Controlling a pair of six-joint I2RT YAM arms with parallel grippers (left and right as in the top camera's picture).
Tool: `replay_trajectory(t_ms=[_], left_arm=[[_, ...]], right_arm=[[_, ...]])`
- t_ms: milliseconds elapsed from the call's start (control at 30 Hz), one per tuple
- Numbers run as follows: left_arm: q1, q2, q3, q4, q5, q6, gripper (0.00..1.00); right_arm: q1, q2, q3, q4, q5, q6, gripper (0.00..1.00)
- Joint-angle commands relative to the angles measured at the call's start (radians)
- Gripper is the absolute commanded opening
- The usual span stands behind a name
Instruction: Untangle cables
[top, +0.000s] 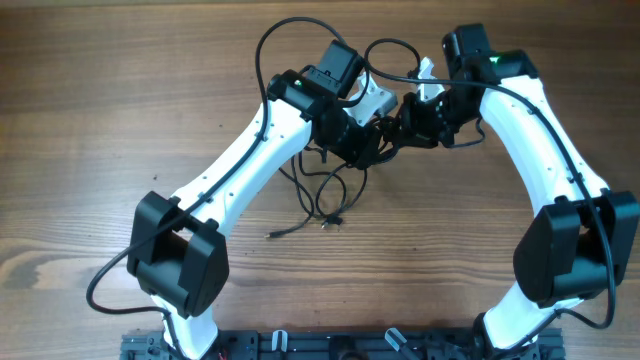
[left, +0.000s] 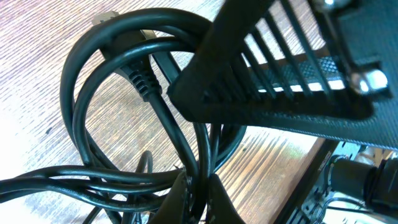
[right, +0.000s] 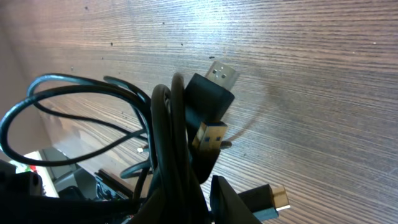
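Observation:
The cables (top: 322, 188) are thin black cords bunched between my two grippers near the table's back middle, with loose loops hanging toward the front and plug ends (top: 334, 220) on the wood. My left gripper (top: 378, 140) is shut on the cables (left: 69, 81); in the left wrist view the fingers (left: 217, 202) pinch a couple of strands running up from the coil. My right gripper (top: 408, 118) meets it from the right. In the right wrist view a thick upright bundle (right: 171, 143) with a silver-tipped plug (right: 222, 73) stands between the fingers (right: 233, 205), and a thin gap shows beside one finger.
The arms' own thicker black wires (top: 290, 35) loop above the left wrist. A gold-tipped plug (right: 277, 198) hangs by my right finger. The table edge (left: 317, 165) runs far from the left gripper. A black rail (top: 350, 345) lines the front edge.

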Motion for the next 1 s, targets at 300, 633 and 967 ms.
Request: replay_trajectory(t_ms=[300,633,967], left_arm=[[0.113,-0.14,0.005,-0.024,0.318,-0.049,0.04],[0.251,-0.205,0.003,-0.067,0.121,-0.204,0.04],[0.105,-0.109,-0.019,-0.093,0.135,-0.183,0.08]], right_arm=[[0.008,0.009,0.003,0.092,0.339,0.121,0.07],[0.008,0.009,0.003,0.068,0.204,0.106,0.05],[-0.025,0.009,0.003,0.031,-0.23,-0.08,0.04]])
